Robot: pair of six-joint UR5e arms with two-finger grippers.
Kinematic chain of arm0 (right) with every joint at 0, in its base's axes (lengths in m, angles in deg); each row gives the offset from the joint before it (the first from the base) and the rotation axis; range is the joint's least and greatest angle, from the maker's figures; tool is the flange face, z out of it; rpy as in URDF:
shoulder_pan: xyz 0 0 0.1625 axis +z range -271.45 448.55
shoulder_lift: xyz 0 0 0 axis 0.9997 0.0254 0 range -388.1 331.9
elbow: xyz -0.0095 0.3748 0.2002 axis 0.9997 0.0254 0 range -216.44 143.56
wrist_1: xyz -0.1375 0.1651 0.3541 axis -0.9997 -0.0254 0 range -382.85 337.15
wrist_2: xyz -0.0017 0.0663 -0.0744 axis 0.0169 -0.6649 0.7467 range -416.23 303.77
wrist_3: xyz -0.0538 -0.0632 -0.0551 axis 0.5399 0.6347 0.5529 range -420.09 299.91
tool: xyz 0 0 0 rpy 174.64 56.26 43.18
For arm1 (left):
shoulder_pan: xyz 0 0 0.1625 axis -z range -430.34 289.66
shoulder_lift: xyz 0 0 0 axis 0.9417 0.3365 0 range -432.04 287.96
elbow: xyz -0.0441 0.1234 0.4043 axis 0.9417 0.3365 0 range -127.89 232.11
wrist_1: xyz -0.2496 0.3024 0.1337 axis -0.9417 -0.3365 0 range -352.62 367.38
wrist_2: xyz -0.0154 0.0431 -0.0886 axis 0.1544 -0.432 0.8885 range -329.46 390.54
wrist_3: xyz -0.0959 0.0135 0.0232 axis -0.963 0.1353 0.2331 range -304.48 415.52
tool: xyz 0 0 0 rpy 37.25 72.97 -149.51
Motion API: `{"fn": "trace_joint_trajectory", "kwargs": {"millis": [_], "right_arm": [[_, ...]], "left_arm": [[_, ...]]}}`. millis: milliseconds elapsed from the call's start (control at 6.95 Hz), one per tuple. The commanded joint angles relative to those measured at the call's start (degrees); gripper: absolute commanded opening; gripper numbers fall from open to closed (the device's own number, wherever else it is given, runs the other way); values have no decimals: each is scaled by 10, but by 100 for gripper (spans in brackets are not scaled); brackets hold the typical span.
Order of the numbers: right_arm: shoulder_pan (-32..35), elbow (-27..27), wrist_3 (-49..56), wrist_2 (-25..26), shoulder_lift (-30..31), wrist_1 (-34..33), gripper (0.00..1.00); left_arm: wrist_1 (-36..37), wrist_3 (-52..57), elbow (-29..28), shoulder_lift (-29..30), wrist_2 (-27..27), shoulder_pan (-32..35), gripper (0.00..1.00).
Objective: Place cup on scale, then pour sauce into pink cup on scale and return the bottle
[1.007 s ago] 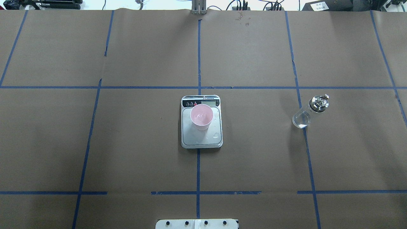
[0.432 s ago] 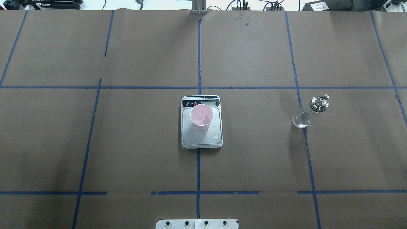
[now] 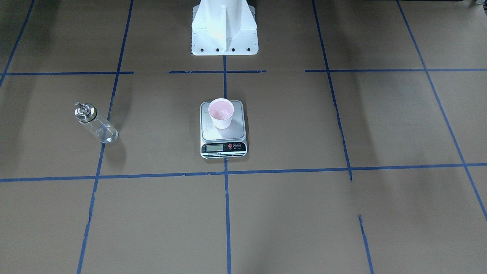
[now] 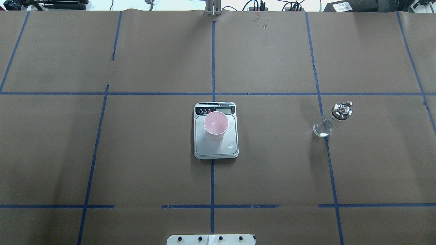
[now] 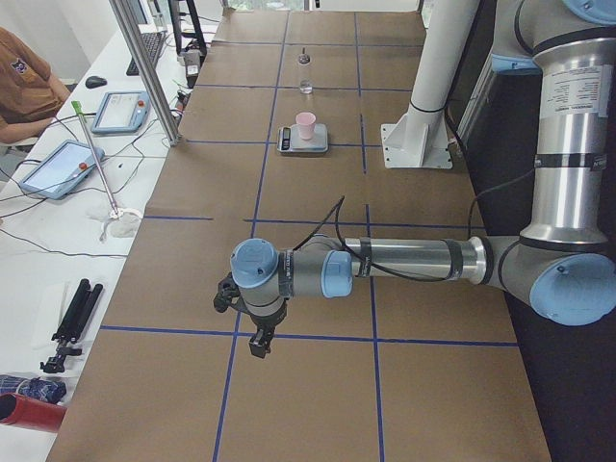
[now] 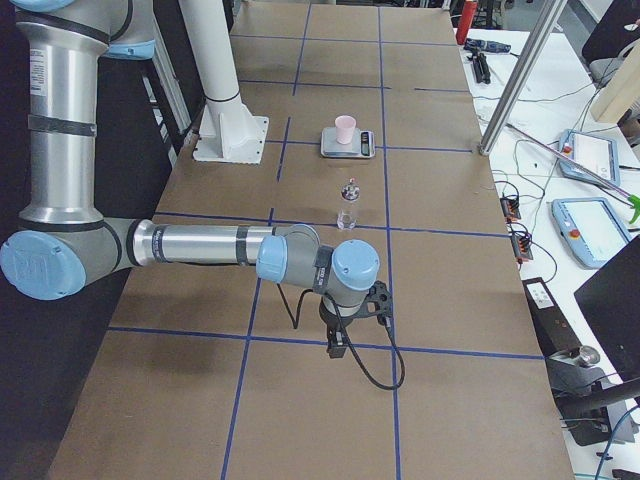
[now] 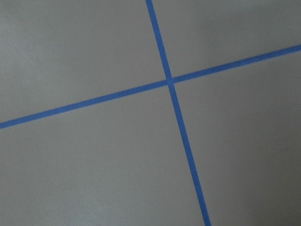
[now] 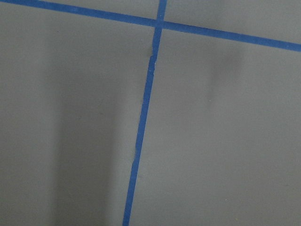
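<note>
Even overhead light, soft shadows.

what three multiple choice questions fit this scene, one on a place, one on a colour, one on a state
1. Where is the cup?
A. on the scale
B. beside the bottle
C. stacked upside down on the bottle

2. What colour are the tape lines?
A. red
B. blue
C. yellow

3. How is the bottle?
A. tilted over the cup
B. lying on its side
C. upright with its cap on

Answers: 1 A, the cup stands on the steel platform. 2 B, the grid of lines is blue in every view. 3 C, the exterior right view shows it standing apart from the scale, metal cap on top.
</note>
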Motion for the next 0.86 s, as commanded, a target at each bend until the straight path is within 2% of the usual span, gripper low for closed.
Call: {"fn": "trace_joint_trajectory", "kwargs": {"millis": [0,144,575,719], "right_arm": [[2,6,-1,-3,-4,22,100],[2,8,-2,-4,-4,36,100],[3,4,-23,-10,-11,37,100],[3,4,-31,-10,-11,37,100]], "left_arm": [[1,-5,4,9,-2,1,100],[2,-7,9,10,-2,1,100],[0,-163,35,10,-1,1,100],[-1,-179,35,11,-1,1,100]]}}
